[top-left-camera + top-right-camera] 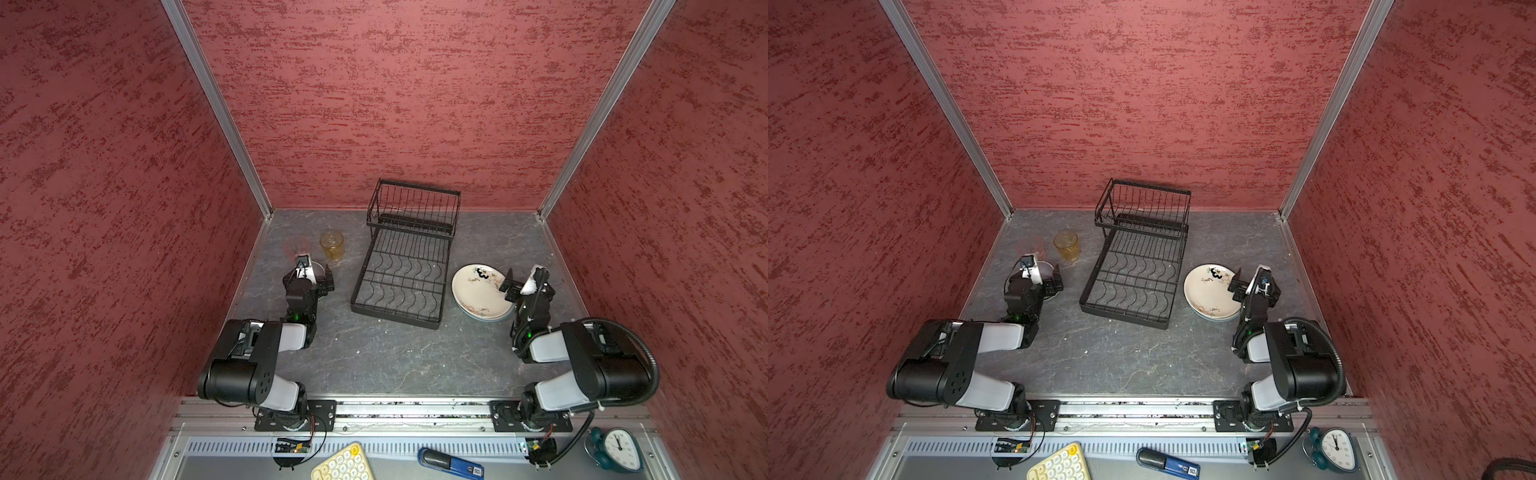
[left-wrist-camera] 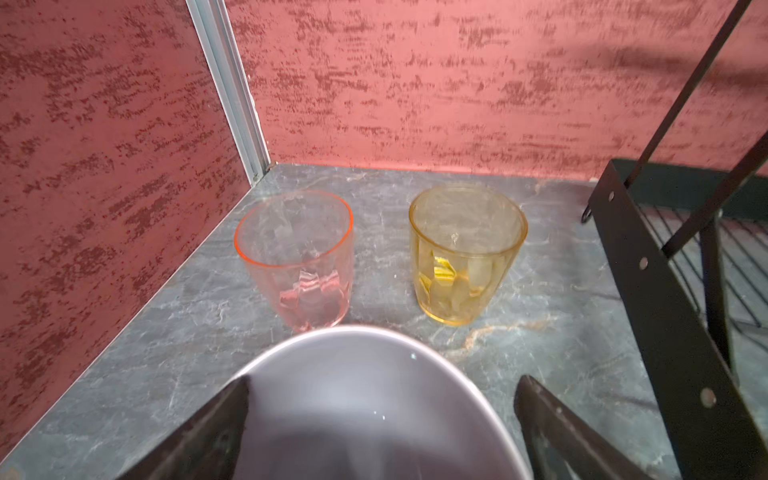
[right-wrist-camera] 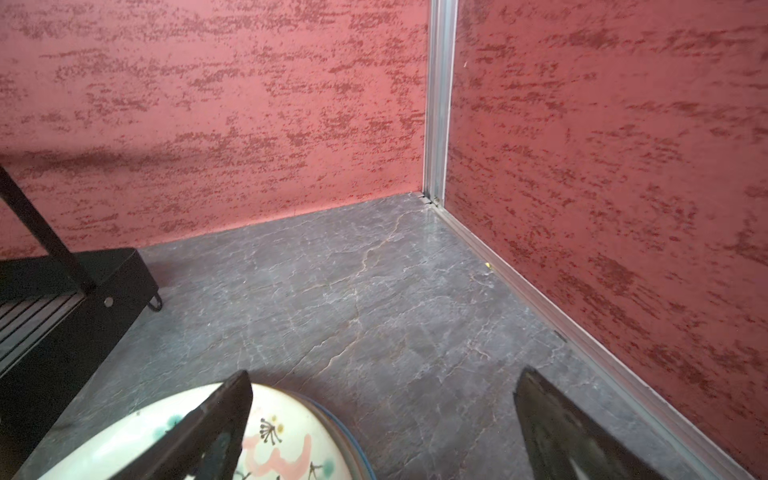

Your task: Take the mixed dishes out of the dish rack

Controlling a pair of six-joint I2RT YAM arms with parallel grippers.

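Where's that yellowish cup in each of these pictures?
Top view: amber tumbler, left of the dish rack.
Top view: same spot, left of the dish rack.
Left wrist: here, between pink tumbler and dish rack.
Right wrist: not in it.
Shared landmark: the dish rack.

dish rack: black wire is recorded | pink tumbler, ahead of left gripper: translucent pink | amber tumbler, beside it: translucent amber | bowl, below left gripper: plain lilac | top plate, at right gripper: cream, painted with pink, teal and black floral marks | tabletop: grey, veined | walls: red, mottled
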